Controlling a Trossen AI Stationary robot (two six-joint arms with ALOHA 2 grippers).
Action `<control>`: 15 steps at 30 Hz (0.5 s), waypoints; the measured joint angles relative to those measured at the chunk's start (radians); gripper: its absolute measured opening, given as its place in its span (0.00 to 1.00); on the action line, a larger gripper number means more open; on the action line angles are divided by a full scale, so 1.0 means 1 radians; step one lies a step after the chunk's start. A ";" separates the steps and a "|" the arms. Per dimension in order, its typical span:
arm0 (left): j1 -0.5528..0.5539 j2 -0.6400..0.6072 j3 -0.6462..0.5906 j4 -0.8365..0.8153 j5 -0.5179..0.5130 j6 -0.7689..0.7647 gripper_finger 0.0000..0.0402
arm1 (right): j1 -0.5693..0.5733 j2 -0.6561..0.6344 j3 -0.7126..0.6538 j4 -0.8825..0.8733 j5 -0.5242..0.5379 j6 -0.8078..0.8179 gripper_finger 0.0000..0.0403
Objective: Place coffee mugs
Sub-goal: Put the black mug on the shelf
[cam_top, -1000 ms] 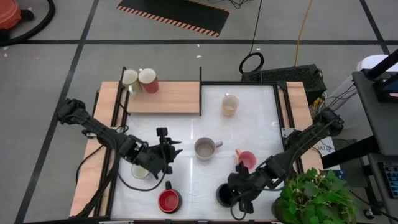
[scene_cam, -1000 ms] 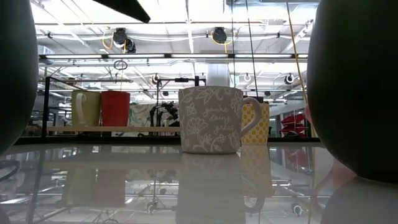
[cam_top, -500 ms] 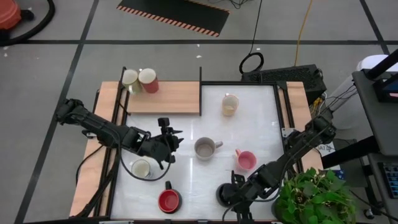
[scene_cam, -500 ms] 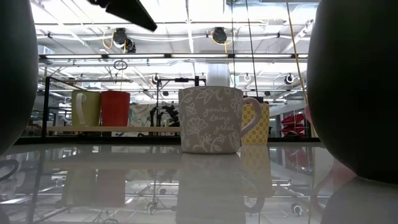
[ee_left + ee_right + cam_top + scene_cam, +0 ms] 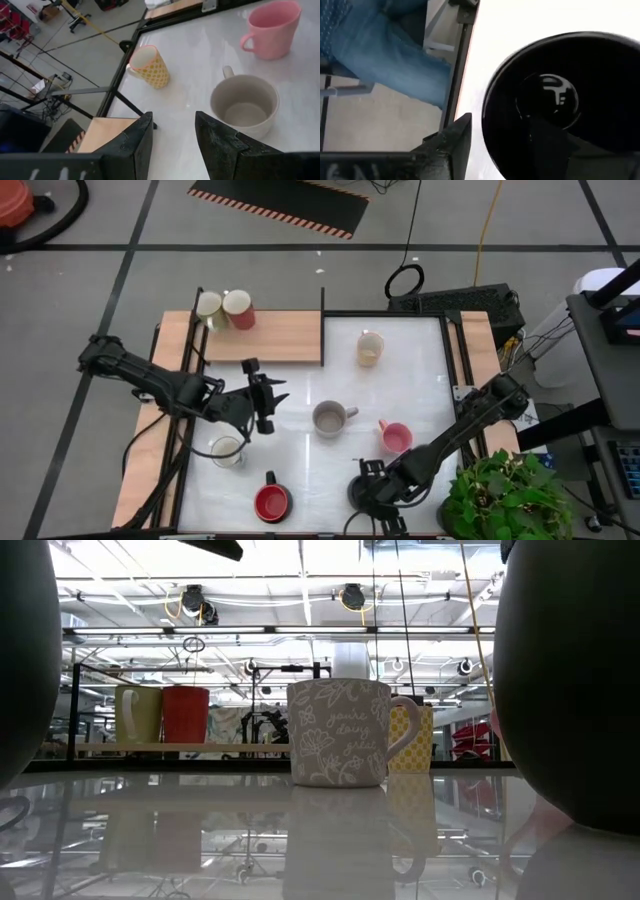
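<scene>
Eight round mugs show from above. A green mug (image 5: 208, 307) and a dark red mug (image 5: 239, 308) stand touching on the wooden shelf (image 5: 280, 338). On the white table (image 5: 410, 380) are a yellow-patterned mug (image 5: 370, 347), a grey mug (image 5: 329, 418), a pink mug (image 5: 396, 438), a red mug (image 5: 271, 502) and a white mug (image 5: 227, 450); all look empty. The left end effector (image 5: 266, 393) hovers open above the table, holding nothing. The right end effector (image 5: 495, 145) straddles the rim of a black mug (image 5: 560, 105), one finger inside.
</scene>
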 joint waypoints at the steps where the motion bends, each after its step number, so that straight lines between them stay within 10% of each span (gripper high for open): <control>1: 0.000 -0.004 0.000 -0.002 0.000 -0.006 0.38 | 0.000 0.006 0.000 0.001 -0.001 -0.007 0.39; 8: -0.010 -0.010 0.000 -0.037 0.002 -0.054 0.38 | 0.001 0.004 0.000 0.008 -0.003 -0.066 0.06; 15: -0.048 -0.010 0.000 -0.138 0.002 -0.164 0.38 | -0.002 -0.013 0.057 -0.067 0.021 -0.127 0.02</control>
